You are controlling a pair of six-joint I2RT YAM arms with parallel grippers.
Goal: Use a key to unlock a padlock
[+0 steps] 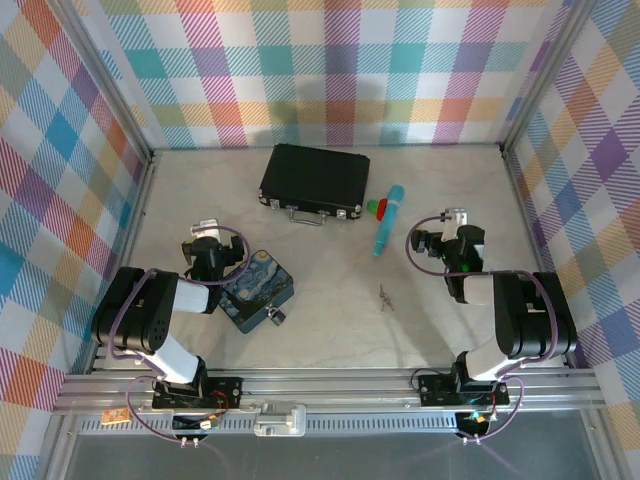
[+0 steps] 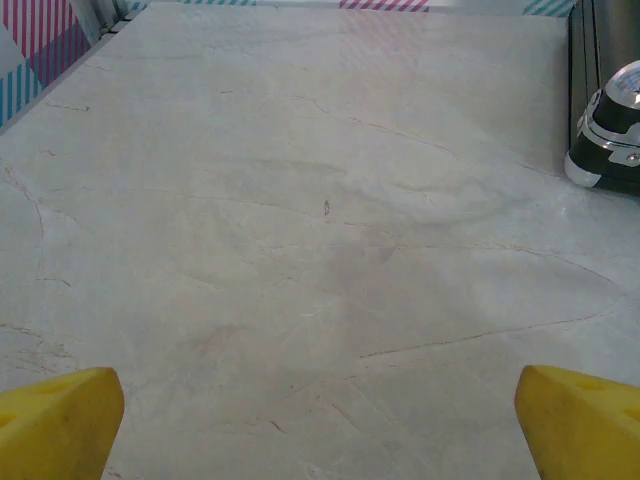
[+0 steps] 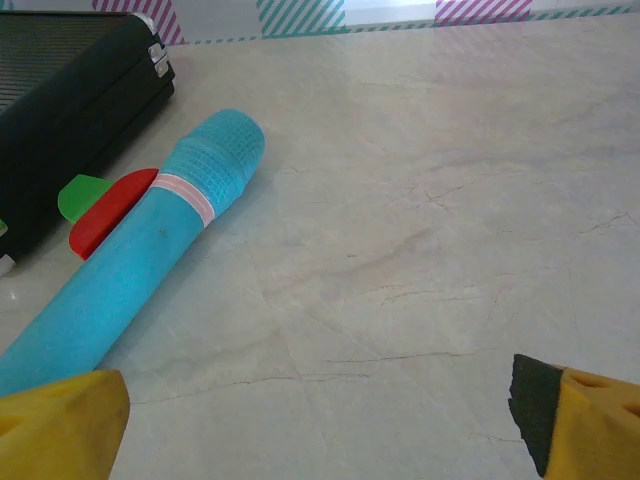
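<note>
Left gripper (image 2: 320, 440) is seen wide open, nothing held; yellow fingertips (image 2: 55, 420) are set far apart over bare desk (image 2: 300, 200). A dark case corner (image 2: 608, 130) is seen at the right edge of the left wrist view. Right gripper (image 3: 320, 430) is also spread open and empty, low over the desk. Just ahead-left of it a teal pen-like stick (image 3: 150, 260) is laid flat, with a red-and-green piece (image 3: 100, 205) against its side, beside the black case (image 3: 70, 90).

From the top view, the padlock (image 1: 275, 316) is found on the desk at the near-right corner of the blue starry tin (image 1: 255, 285), close to the left arm. The key (image 1: 384, 297) is laid on open desk between the arms, well apart from the padlock and nearer the right arm.
</note>
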